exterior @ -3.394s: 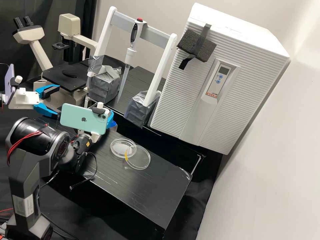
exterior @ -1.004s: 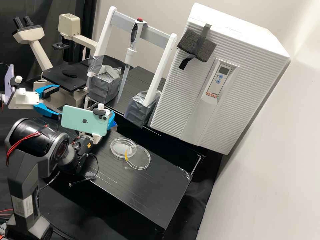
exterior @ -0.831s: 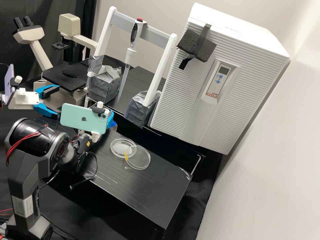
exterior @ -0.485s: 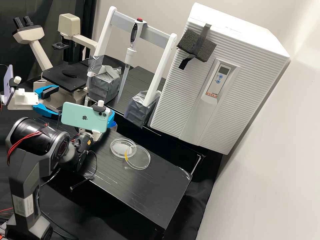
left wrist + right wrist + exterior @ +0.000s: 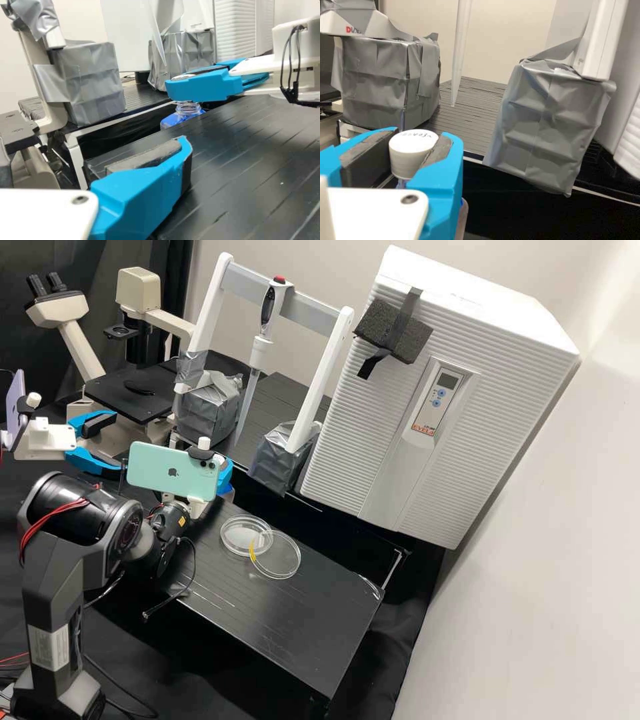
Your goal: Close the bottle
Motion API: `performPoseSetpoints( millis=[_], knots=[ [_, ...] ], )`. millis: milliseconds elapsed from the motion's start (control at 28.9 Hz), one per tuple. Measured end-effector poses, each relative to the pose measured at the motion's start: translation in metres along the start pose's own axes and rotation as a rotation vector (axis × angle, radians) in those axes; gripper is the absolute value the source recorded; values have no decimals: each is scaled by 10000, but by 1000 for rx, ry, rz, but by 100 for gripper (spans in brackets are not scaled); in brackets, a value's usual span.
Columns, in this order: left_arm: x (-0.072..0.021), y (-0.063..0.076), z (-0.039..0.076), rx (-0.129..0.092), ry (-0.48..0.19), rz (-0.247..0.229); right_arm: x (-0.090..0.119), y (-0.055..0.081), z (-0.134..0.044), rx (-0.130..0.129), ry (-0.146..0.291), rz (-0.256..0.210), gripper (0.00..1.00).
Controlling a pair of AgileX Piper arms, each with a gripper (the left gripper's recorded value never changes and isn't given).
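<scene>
A small bottle with a blue body (image 5: 175,120) and a clear threaded neck (image 5: 189,107) stands uncapped at the bench's back edge. Directly above the neck hovers my right gripper (image 5: 200,85) (image 5: 412,145), shut on a white cap (image 5: 413,151) between its grey pads. In the high view this gripper (image 5: 223,475) sits behind a mint phone (image 5: 172,471) clamped on its wrist. My left gripper (image 5: 119,442) is at the far left beside the microscope base, open with nothing in it. One of its blue fingers (image 5: 145,192) points toward the bottle from a short distance.
Two clear petri dishes (image 5: 247,535) (image 5: 277,560) lie mid-bench. Behind the bottle a pipette (image 5: 257,353) hangs in a white stand with its feet in grey-taped blocks (image 5: 207,407) (image 5: 280,457). A white ribbed machine (image 5: 433,400) fills the right, a microscope (image 5: 127,327) the back left.
The right arm, with the cap, has rocked a little and ended slightly farther back. The left gripper has drifted slightly to the left.
</scene>
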State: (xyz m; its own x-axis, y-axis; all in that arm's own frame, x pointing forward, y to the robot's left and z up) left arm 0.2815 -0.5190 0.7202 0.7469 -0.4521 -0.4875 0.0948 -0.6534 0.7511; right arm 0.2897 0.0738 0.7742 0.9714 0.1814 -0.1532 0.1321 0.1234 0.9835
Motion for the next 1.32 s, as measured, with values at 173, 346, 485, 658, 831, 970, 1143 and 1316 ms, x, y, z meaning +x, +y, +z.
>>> performPoseSetpoints(
  millis=[173, 346, 485, 658, 831, 970, 1143, 1316],
  knots=[
    [0, 3, -2, -1, 2, 3, -17, -17, 12, 0, -5, -7, 0],
    [0, 3, -2, -1, 2, 3, -104, -50, 37, 2, -19, -22, 0],
    [2, 2, 3, -2, 1, 3, -142, -42, 32, 3, -20, -20, 0],
    [5, 2, 12, -3, -1, 3, -153, -53, 31, 3, -21, -24, 0],
    [5, 2, 12, -3, -1, 3, -153, -53, 31, 3, -21, -24, 0],
    [5, 2, 12, -3, -1, 3, -153, -53, 31, 3, -21, -24, 0],
    [5, 2, 12, -3, -1, 3, -147, -54, 33, 4, -22, -24, 0],
    [5, 2, 12, -3, -1, 3, -80, -43, 27, 4, -16, -17, 0]
  ],
)
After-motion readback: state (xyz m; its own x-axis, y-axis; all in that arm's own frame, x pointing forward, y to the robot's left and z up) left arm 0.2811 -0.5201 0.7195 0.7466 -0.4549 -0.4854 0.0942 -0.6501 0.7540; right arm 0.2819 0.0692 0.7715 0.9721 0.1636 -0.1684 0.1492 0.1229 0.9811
